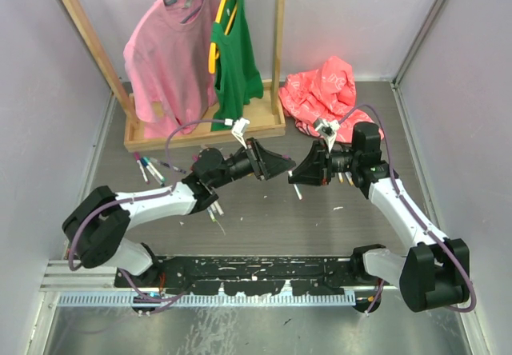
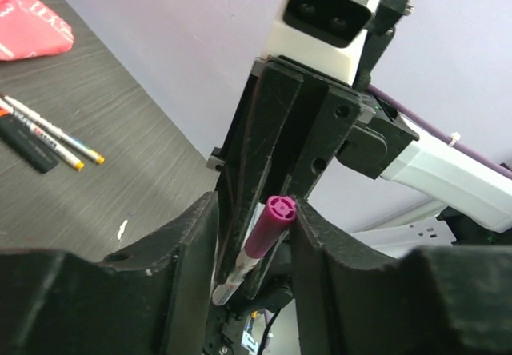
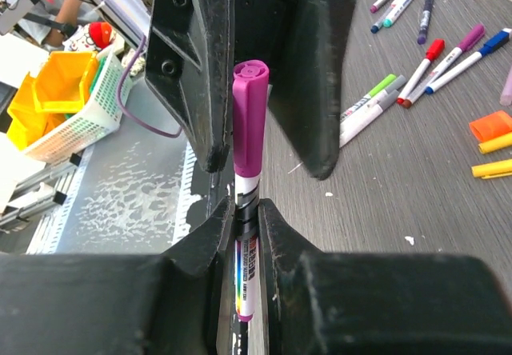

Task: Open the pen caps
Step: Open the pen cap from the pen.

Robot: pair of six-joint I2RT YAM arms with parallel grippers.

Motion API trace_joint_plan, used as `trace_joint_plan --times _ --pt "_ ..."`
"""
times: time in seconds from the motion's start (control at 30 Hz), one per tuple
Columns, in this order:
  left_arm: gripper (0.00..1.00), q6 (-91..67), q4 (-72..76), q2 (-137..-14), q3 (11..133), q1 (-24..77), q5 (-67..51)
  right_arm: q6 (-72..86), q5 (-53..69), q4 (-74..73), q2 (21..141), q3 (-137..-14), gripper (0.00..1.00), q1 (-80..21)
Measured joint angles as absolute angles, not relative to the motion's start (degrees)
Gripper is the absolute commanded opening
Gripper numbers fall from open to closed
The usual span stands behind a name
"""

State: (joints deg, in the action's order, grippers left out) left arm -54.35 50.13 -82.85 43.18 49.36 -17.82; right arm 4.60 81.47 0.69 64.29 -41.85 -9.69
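Only illegible rainbow print — on the pen (image 3: 246, 279).

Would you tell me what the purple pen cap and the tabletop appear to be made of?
The purple pen cap looks like smooth moulded plastic: even colour, soft sheen, ring moulded into its end. The tabletop seems grey wood-grain laminate, matte with fine streaks; real wood is possible.

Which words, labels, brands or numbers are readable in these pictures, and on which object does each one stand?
No text can be read with certainty.
On the purple-capped pen: dark print on the white barrel, too small and blurred to read.
On the red bag: pale print, cut off and blurred.
On the pens on the table: marks along the barrels, too small to read.
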Motion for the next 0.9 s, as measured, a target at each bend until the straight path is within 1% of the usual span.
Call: trace_joint_plan --times 0.13,0.27,0.3,0.37,0.4,0.47,0.53,0.6,0.73,0.83,0.9 --pt "0.21 -56.1 53.1 -85.3 44.4 49.4 -19.4 4.4 81.2 -0.3 64.7 -41.9 0.01 -9.7" --pt "0.03 -55.8 54.0 -86.4 44.9 49.4 -20.3 4.5 81.3 -1.3 64.8 -42.0 0.01 -9.7" --pt "0.00 -55.6 53.9 -86.5 44.9 49.3 -20.4 4.7 81.4 -1.7 64.8 -42.0 0.01 -9.7" --pt "0.00 -54.7 53.8 -86.6 44.9 49.2 -20.6 4.9 81.3 -2.3 64.9 -42.1 0.01 -9.7" --pt "0.00 -54.3 53.8 -86.6 44.9 49.2 -20.6 5.0 81.3 -2.4 64.9 -42.2 0.04 -9.7" --pt "0.00 -53.9 54.0 -86.6 44.9 49.2 -20.6 5.0 81.3 -2.6 64.9 -42.2 0.16 -9.7" --pt "0.00 -53.1 54.5 -86.5 44.5 49.2 -20.2 4.9 81.1 -2.9 64.9 -42.3 0.31 -9.7" --pt "0.00 -52.7 54.7 -86.0 43.8 49.2 -19.1 4.6 81.1 -3.1 64.9 -42.3 0.38 -9.8" --pt "0.00 -51.6 54.8 -83.5 41.4 49.2 -16.0 3.2 80.4 -3.0 64.9 -42.3 0.45 -10.1" --pt "0.00 -50.0 55.3 -81.7 40.5 49.3 -13.8 2.4 79.4 -3.1 64.9 -42.3 0.48 -10.4" --pt "0.00 -48.6 55.7 -80.7 40.2 49.5 -12.3 1.7 78.7 -3.2 64.9 -42.3 0.49 -10.6"
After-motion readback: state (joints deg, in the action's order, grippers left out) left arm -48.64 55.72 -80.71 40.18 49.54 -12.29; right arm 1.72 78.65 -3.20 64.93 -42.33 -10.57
